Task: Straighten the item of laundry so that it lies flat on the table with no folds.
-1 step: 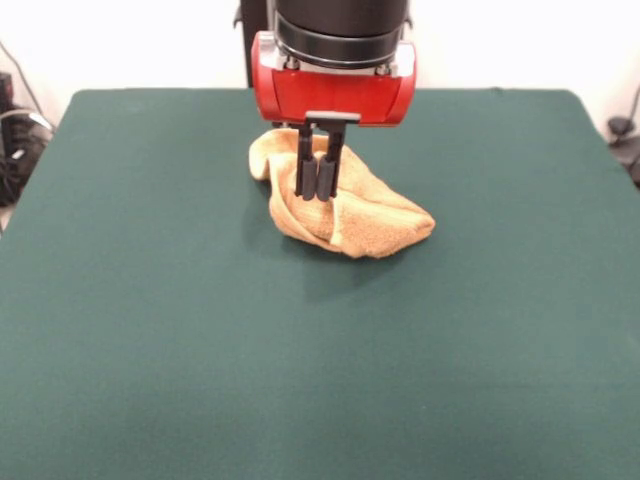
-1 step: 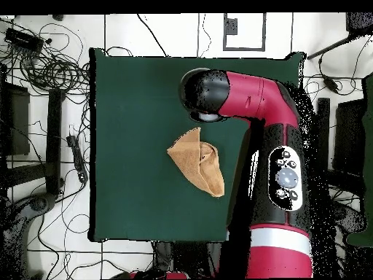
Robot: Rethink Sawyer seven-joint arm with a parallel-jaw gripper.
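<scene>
Checking for writing: no readable brand or label is seen on the arm (image 1: 333, 60), the towel (image 1: 345, 200) or the bench (image 1: 150, 330). The towel is bunched and folded near the middle of the green bench, slightly toward the far side in the front view; in the overhead view it is seen as a rough triangle with overlapping layers. The gripper (image 1: 320, 190) is positioned in front of the towel's upper-left portion in the front view, fingers (image 1: 305, 175) pointed straight down and drawn close together, nearly closed. No cloth is pinched between them. The arm is posed vertically beside the towel, its red wrist housing directly above the fingers; overhead, the red and black arm is extended across the bench's right part, just beside the towel.
</scene>
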